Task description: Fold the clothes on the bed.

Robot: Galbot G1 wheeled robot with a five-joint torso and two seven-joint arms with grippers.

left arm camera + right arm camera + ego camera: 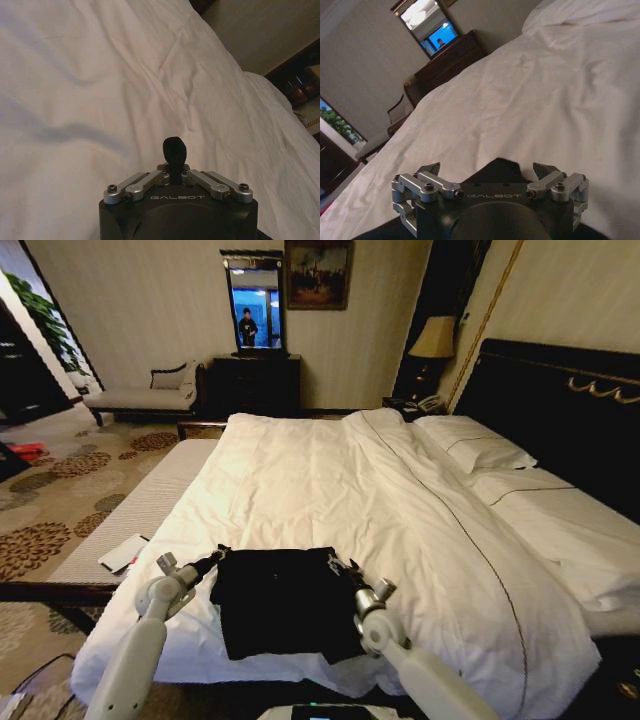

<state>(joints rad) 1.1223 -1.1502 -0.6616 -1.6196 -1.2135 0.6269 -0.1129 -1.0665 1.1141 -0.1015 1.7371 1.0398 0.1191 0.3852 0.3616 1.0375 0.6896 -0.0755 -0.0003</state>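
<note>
The clothes [280, 605] are a black garment lying folded into a rough square near the front edge of the bed [330, 480], on its white duvet. At the garment's far-left corner my left gripper [218, 556] is shut, and the left wrist view shows a nub of black fabric [173, 149] pinched between the closed fingers of that left gripper [173, 167]. By the far-right corner, my right gripper [345, 568] stands open. In the right wrist view the right gripper [487, 169] spreads its fingertips over a peak of the black fabric [500, 164].
White pillows [475, 445] lie against the dark headboard [560, 380] at the right. A pale striped bench [140, 510] with a white flat item [123, 553] runs along the bed's left side. A chaise [145, 395], a dark dresser [255, 380] and a lamp [432, 340] stand by the far wall.
</note>
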